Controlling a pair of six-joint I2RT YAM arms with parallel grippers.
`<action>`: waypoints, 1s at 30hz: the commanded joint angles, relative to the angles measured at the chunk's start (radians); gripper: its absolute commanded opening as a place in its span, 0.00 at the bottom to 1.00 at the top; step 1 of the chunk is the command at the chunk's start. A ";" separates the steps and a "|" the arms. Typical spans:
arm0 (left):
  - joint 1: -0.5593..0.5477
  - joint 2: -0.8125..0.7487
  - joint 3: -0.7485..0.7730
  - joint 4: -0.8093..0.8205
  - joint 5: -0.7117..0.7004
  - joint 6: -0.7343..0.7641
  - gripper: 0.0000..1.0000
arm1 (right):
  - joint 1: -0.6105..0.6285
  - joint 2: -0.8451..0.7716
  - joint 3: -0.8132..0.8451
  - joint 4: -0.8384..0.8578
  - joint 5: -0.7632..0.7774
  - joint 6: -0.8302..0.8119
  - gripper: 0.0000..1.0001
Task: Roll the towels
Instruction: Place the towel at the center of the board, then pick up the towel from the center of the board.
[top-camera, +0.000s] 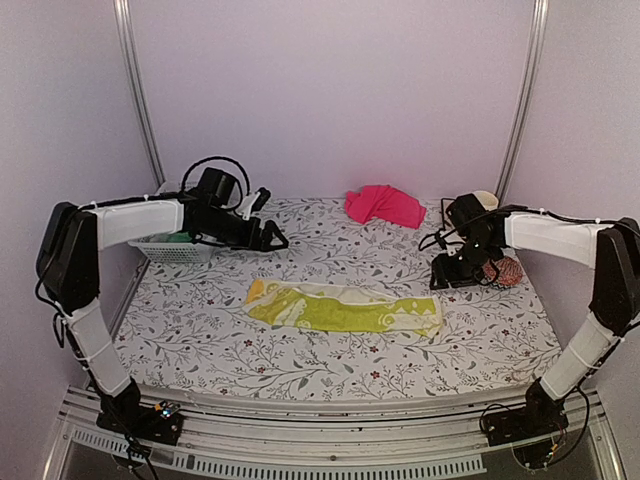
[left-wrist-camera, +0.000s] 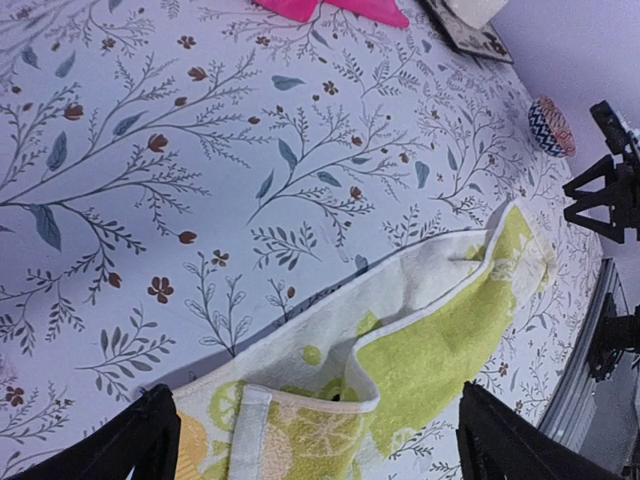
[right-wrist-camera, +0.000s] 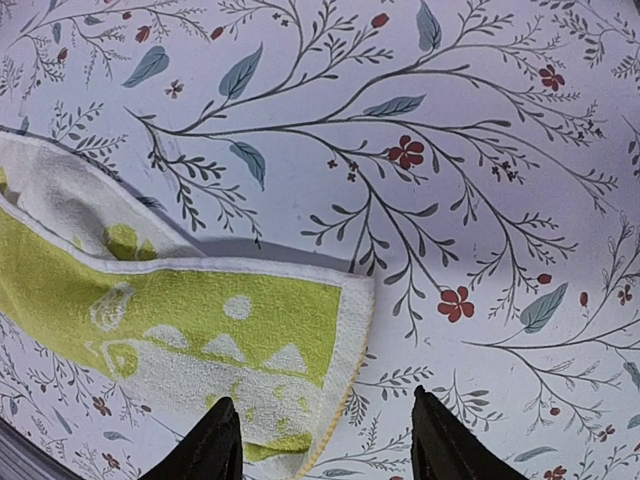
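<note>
The lime-yellow towel (top-camera: 345, 308) lies folded into a long strip across the middle of the table. The hot pink towel (top-camera: 384, 205) sits crumpled at the back; its edge (left-wrist-camera: 330, 8) shows in the left wrist view. My left gripper (top-camera: 270, 238) hovers open behind the strip's left end, and that end (left-wrist-camera: 400, 370), with a folded-over flap, lies below its spread fingers (left-wrist-camera: 150, 440). My right gripper (top-camera: 450, 275) hangs open just beyond the strip's right end. The towel's corner (right-wrist-camera: 200, 320) lies under and left of its jaws (right-wrist-camera: 325, 440), and nothing is gripped.
A white basket (top-camera: 172, 250) holding green cloth stands at the back left under the left arm. A round red-patterned bowl stands by the right arm, with a beige object (top-camera: 486, 199) behind it. The floral cloth covers the table (top-camera: 300, 360).
</note>
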 joint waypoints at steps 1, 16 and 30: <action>0.036 0.100 0.068 -0.070 0.049 0.063 0.97 | -0.014 0.057 0.027 0.026 -0.012 0.058 0.58; -0.006 0.244 0.123 -0.145 0.126 0.090 0.85 | -0.045 0.188 0.016 0.076 -0.023 0.106 0.56; -0.024 0.272 0.119 -0.172 0.053 0.057 0.82 | -0.044 0.226 0.045 0.104 -0.043 0.089 0.41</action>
